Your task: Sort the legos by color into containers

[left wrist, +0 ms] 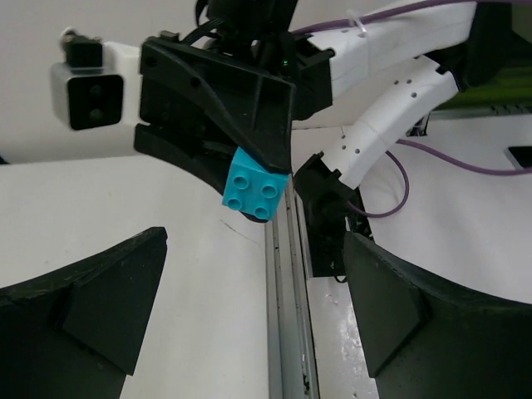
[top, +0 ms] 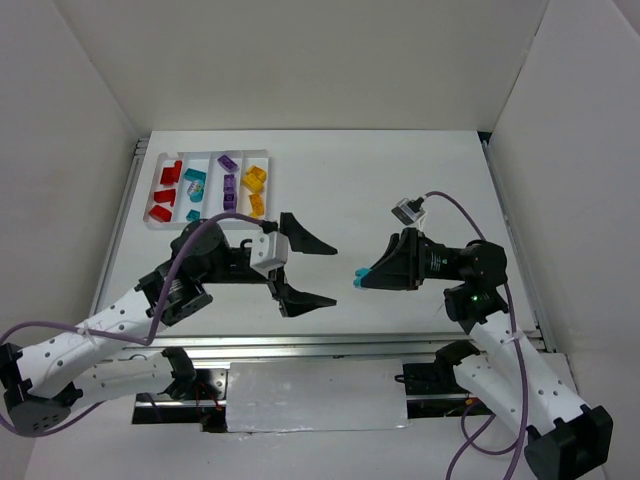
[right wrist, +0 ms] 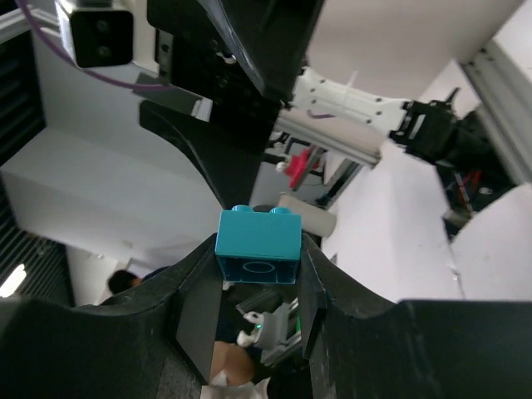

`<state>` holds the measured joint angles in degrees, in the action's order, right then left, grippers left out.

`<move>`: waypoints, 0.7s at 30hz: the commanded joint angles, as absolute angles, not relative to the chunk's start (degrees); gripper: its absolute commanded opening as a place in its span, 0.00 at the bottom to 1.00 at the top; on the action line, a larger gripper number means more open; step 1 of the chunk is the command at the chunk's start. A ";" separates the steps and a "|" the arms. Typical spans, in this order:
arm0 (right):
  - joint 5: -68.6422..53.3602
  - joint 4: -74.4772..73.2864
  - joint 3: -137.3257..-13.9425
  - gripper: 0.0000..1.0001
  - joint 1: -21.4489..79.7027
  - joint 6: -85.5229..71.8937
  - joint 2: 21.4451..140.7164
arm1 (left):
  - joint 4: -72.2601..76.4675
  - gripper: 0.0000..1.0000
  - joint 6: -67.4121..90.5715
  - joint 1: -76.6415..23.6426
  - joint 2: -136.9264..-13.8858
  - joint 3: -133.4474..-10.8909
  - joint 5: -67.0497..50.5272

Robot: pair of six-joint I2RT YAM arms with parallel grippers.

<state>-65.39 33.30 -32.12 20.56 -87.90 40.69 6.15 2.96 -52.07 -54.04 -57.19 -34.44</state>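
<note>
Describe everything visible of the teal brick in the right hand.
The teal brick is small glossy plastic, four studs on one face, a round ring on the opposite face. It is clamped between the right hand's black fingers, in the air over the table, studs toward the open left hand, which does not touch it.

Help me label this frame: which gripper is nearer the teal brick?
Right. The right gripper is shut on the teal brick; the left gripper stands open facing it, with a gap between them.
</note>
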 commanded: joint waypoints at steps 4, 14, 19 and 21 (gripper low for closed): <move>-64.25 38.34 -34.80 0.00 24.34 -91.60 42.36 | 7.12 0.99 -3.61 -55.20 -55.72 -61.52 -31.73; -62.05 37.35 -37.88 0.00 27.33 -87.89 46.23 | 6.86 0.93 -1.76 -55.28 -60.64 -63.28 -32.69; -61.61 38.93 -38.14 0.00 28.04 -87.80 49.04 | 8.70 0.90 -0.53 -55.28 -59.86 -62.41 -34.01; -61.79 39.81 -38.32 0.00 28.30 -88.06 50.35 | 9.93 0.87 -0.53 -55.28 -59.33 -61.88 -34.45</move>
